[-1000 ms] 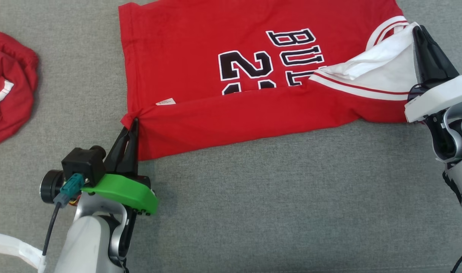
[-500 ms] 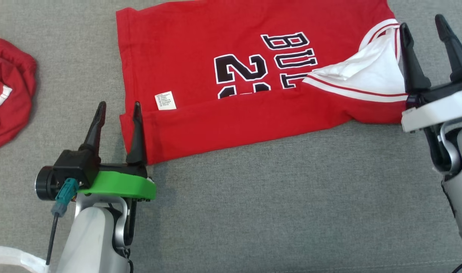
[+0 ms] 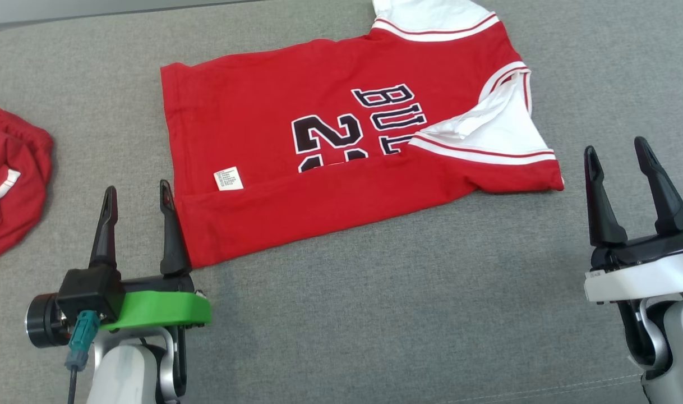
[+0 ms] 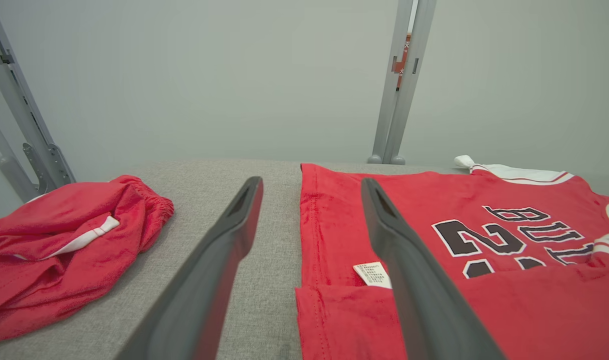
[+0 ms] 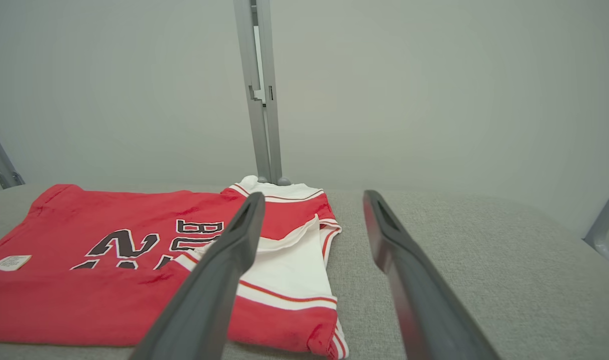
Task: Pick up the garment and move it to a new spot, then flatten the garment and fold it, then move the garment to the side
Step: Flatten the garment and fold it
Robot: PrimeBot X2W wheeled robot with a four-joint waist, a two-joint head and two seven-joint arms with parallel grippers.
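Both sets of jaws have let go, spread wide; red jersey (image 3: 246, 118) lies flat, half-folded.

There are two red garments on one grey surface (image 3: 375, 292): one lettered jersey (image 3: 330, 140) and one crumpled piece (image 3: 10, 179). The jersey carries one white label (image 3: 228, 178). There are two grippers, one left gripper (image 3: 137, 188) and one right gripper (image 3: 614, 146), each with two dark fingers (image 3: 171, 235).

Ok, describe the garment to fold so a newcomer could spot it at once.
On the grey padded table, look to the middle: a red jersey lies flat, near edge folded over. Unlike the crumpled red shorts at the left, it bears black lettering and white sleeves.
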